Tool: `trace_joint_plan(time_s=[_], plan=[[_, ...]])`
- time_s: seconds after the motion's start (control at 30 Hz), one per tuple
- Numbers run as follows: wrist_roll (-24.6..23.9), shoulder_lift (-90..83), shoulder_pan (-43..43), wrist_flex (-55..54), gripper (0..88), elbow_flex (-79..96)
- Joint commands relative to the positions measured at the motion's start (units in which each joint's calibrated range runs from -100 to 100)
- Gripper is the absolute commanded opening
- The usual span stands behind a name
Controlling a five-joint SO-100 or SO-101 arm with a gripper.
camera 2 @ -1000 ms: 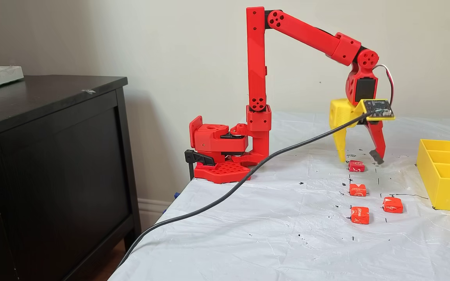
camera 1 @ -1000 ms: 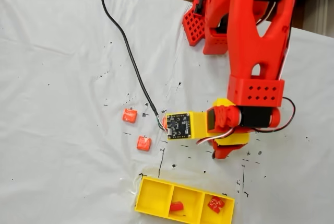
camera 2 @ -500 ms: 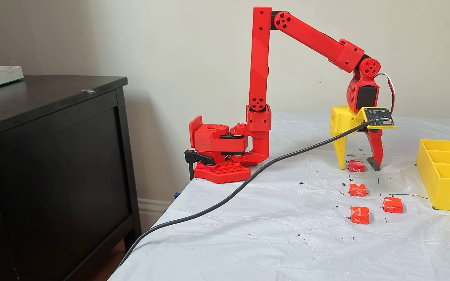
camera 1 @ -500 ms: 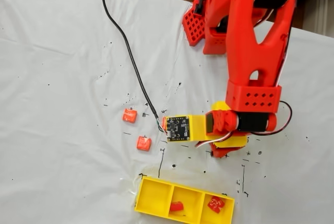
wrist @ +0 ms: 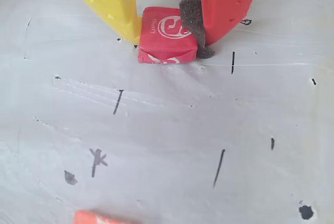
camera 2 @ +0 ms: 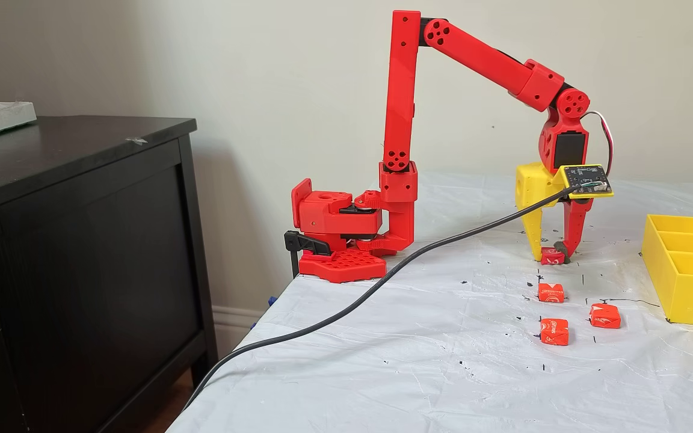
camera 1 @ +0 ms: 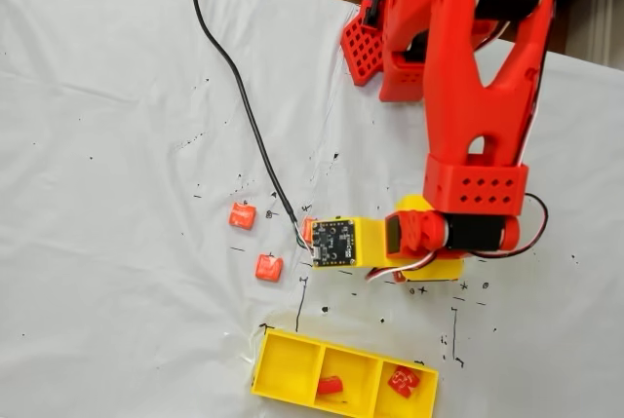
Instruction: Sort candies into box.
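The gripper is down at the white table cover, its jaws drawn in narrow on a deep red candy with white marks. In the wrist view the yellow finger presses the candy's left side and the red finger's dark foam pad presses its right side, with the candy resting on the cover between them. In a fixed view from the side the same gripper stands nearly upright over that candy, fingertips at cover level.

Outside the jaws, in that side view, three orange-red candies lie on the cover toward the camera: one near the gripped candy, then one farther toward the camera, and one off to the right of those. The yellow box sits well to the right of the jaws, apart from them.

In a fixed view from above, the box lies below the gripper, and two of its three compartments hold candy: an orange-red one in the middle compartment and red candy with white marks in the right compartment; how many pieces lie there I cannot tell. The left compartment is bare. Two orange-red candies lie left of the gripper's circuit board, to which a black cable runs
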Motion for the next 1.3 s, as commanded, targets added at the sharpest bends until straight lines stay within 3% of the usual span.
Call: trace_joint_plan(time_s=[0.0, 0.33, 0.83, 1.27], plan=[[0.8, -9.2, 2.0, 6.1, 0.2, -8.2], [4.6, -12.6, 9.1, 11.1, 0.2, -25.6], [3.7, 6.2, 18.1, 10.7, 0.2, -50.7], [3.6, 14.0, 19.4, 10.0, 0.2, -59.1]])
